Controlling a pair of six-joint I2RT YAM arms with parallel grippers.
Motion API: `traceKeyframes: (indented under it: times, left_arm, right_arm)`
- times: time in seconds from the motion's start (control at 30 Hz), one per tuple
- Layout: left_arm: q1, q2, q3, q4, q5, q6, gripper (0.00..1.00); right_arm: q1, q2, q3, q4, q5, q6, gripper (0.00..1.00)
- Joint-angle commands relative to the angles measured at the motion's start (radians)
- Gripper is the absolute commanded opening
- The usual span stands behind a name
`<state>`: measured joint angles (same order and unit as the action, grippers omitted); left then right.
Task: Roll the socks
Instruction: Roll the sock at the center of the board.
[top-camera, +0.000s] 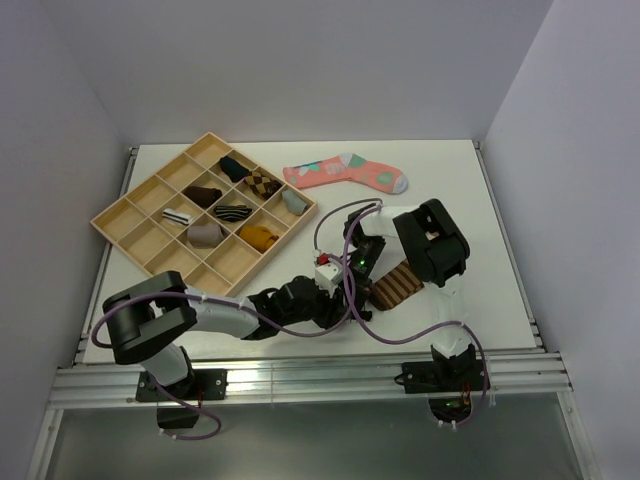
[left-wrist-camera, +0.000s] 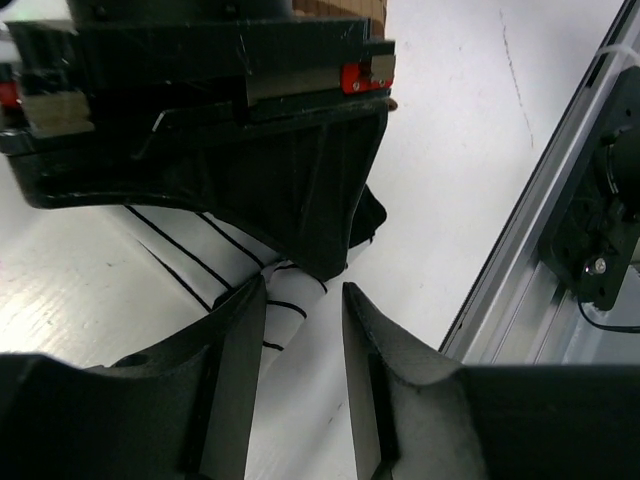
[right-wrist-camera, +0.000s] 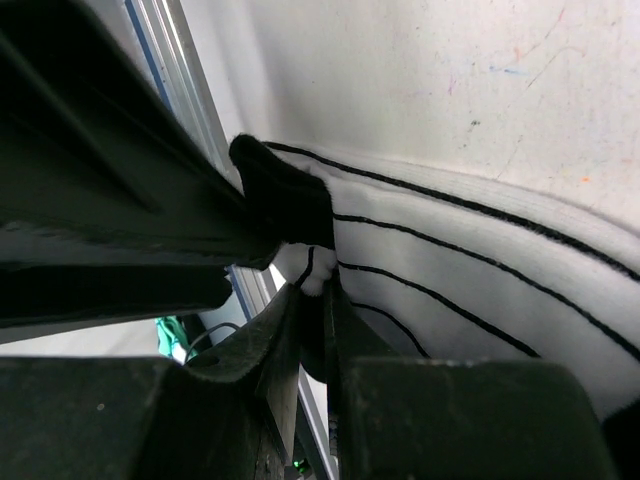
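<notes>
Two robot arms meet low over a white counter, close to the front aluminium rail, with the sock-rolling job seemingly well under way. A shallow wooden compartment tray at far left holds several small rolled bundles. A coral-pink patterned sock lies flat beside the tray, well apart from the arms. The long brown knitted sock with tan bands lies stretched out beneath the right arm, unrolled. The short white knitted sock with thin black stripes lies spread on the counter just beside the rail, under both arms, with no roll formed. The right tool is all but closed, pinching the white sock's edge next to its black end. The left tool stands partly open over the same sock, fingers apart, gripping nothing that can be seen. Judged from these views, both socks are yet to be rolled. No brand, label or legible writing shows. There is only a small red tab on the right tool's housing, blank as far as can be read.
</notes>
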<state>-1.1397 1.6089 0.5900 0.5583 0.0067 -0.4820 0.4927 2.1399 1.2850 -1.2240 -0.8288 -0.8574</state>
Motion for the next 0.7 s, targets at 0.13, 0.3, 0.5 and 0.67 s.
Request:
traceKeyframes:
  times: [0.13, 0.3, 0.5, 0.67]
  left_arm:
    - [-0.006, 0.037, 0.021, 0.048, 0.018, 0.036, 0.43]
    - [-0.006, 0.051, 0.016, 0.034, -0.002, 0.049, 0.47]
    - [-0.006, 0.085, 0.030, 0.003, -0.053, 0.063, 0.48]
    - [-0.006, 0.111, 0.034, -0.006, -0.056, 0.065, 0.46]
  right_arm:
    - [-0.005, 0.034, 0.013, 0.058, 0.115, -0.038, 0.08]
    - [-0.005, 0.038, 0.020, 0.050, 0.115, -0.040, 0.08]
    - [-0.005, 0.037, 0.022, 0.047, 0.120, -0.042, 0.08]
    - [-0.005, 0.038, 0.022, 0.047, 0.125, -0.043, 0.08]
